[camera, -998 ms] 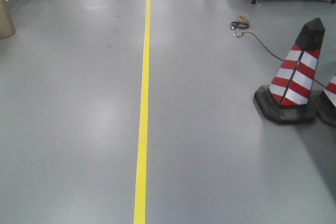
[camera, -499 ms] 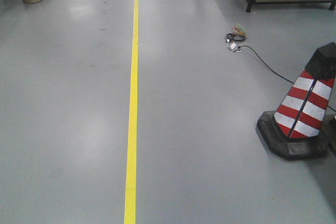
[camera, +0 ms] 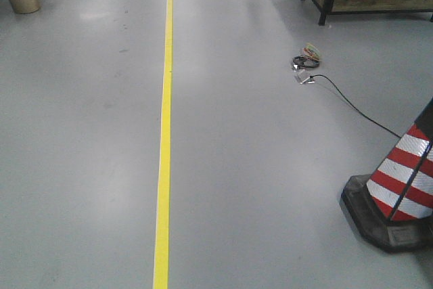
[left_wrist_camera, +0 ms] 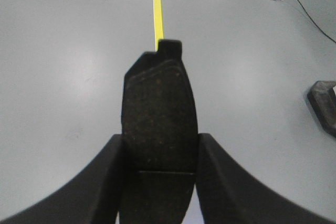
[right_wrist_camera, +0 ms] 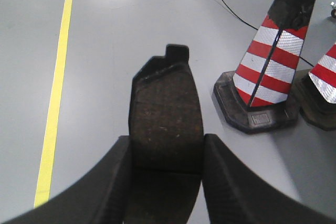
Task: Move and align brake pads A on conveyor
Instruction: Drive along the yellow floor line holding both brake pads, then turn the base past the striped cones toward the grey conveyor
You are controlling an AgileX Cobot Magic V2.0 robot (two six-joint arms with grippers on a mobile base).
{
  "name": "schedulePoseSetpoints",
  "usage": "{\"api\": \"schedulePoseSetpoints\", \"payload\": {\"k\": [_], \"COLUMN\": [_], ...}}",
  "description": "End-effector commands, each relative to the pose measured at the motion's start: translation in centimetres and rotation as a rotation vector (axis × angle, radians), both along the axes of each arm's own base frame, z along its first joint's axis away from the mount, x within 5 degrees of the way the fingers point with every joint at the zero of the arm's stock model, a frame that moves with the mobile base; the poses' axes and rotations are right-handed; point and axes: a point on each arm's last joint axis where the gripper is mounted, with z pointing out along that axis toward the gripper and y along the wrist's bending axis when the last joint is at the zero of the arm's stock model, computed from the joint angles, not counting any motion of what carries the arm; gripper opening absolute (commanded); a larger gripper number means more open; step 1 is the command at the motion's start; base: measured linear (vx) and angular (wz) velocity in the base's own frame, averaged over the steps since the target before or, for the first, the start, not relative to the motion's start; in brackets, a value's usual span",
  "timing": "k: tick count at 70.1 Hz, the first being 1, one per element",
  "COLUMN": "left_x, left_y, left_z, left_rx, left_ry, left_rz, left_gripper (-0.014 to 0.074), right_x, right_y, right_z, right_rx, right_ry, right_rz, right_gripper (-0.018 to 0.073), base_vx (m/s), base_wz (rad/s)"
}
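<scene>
One brake pad (left_wrist_camera: pixel 159 124) sat clamped in the left pincer (left_wrist_camera: pixel 159 153), and a second brake pad (right_wrist_camera: pixel 166 114) in the right pincer (right_wrist_camera: pixel 166 156), both pincers closed on the pads' long sides. Below lay grey floor (camera: pixel 270 167) with a yellow line (camera: pixel 163 153) and striped cones (right_wrist_camera: pixel 273 61). No conveyor showed, so I judged placing and aligning remained.

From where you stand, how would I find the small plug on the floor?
Follow the yellow line up the grey floor, then look right. A black cable runs from the striped cones to the plug, pale and boxy, just below a coil of coloured wires.
</scene>
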Motion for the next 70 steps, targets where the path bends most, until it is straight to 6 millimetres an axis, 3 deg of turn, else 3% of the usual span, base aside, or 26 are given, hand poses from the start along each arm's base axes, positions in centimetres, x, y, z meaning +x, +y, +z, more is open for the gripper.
{"api": "schedulePoseSetpoints", "payload": {"k": [1,32,70], "left_x": [0.41,0.41,0.41], "left_y": [-0.07,-0.07,-0.07], "left_z": [1.49,1.49,1.49], "left_rx": [-0.001,-0.001,-0.001], "left_ry": [-0.101,-0.101,-0.101], "left_rz": [-0.011,-0.011,-0.011], "left_gripper": [-0.0006,-0.0006,-0.0006], "right_x": [0.52,0.52,0.52], "right_y": [-0.01,-0.01,-0.01], "right_z": [1.55,1.55,1.55], "right_rx": [-0.025,-0.025,-0.025], "right_ry": [-0.103,-0.103,-0.103], "right_rz": [0.011,0.011,0.011], "right_gripper": [-0.0007,-0.0007,-0.0007], "base_vx": [0.40,0.36,0.26], "base_wz": [-0.04,-0.23,-0.81]}}
